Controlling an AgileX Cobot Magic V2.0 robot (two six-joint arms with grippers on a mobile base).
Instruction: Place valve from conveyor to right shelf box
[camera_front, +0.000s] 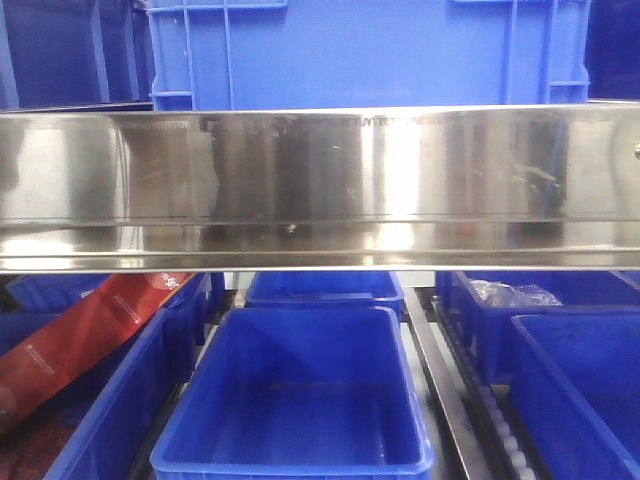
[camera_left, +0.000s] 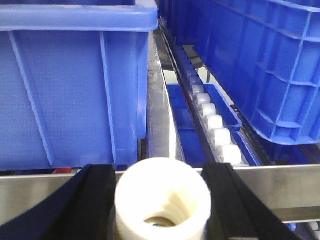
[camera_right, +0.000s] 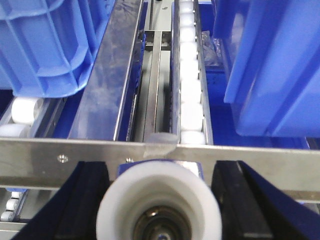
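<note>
Facing the shelf's steel rail (camera_left: 280, 182), a cream valve (camera_left: 162, 200) is clamped between the left tool's (camera_left: 161, 187) black fingers (camera_left: 90, 200). A white valve (camera_right: 159, 205) is gripped likewise by the right tool (camera_right: 160, 187), presumably held clear of the rail so the blue box (camera_right: 270, 75) beyond can be reached.

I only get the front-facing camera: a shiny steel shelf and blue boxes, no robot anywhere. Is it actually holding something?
Observer: Yes. The left wrist view shows the left gripper closed on a cream valve, a hollow tube.
Operator: And the other arm?
Observer: The right gripper holds a white valve with a dark metal centre.
Operator: What is in front of the left one?
Observer: A steel crossbar, and beyond it the ribbed side wall of a blue crate filling the left of that view.
</note>
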